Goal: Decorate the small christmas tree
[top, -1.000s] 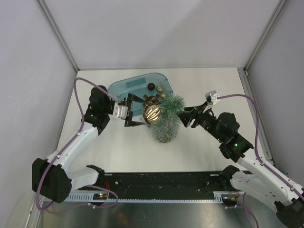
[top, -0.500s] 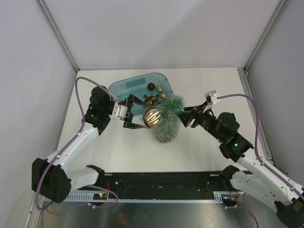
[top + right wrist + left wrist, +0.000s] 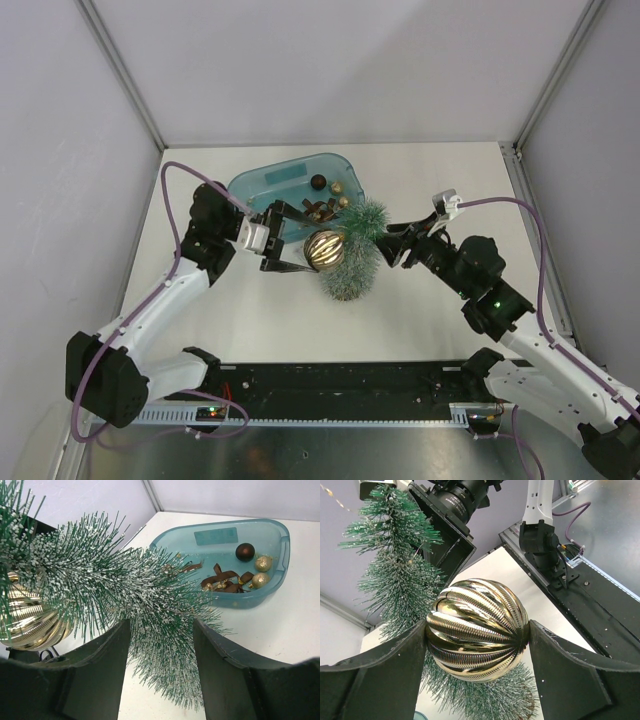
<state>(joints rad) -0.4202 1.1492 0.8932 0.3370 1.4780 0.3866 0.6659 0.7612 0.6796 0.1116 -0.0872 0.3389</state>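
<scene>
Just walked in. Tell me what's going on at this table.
Two robot arms are decorating the small christmas tree. The right claw grips the tilted tree among its frosted needles. The left claw holds a ribbed gold bauble against the tree's side, clamped and not yet hung. A blue tub behind them holds a few more small baubles and some brown ribbon.

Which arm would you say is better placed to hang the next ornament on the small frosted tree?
Left: the left gripper holds the ribbed shiny gold ball close beside the small frosted green tree, while the right gripper clasps that tree.
</scene>
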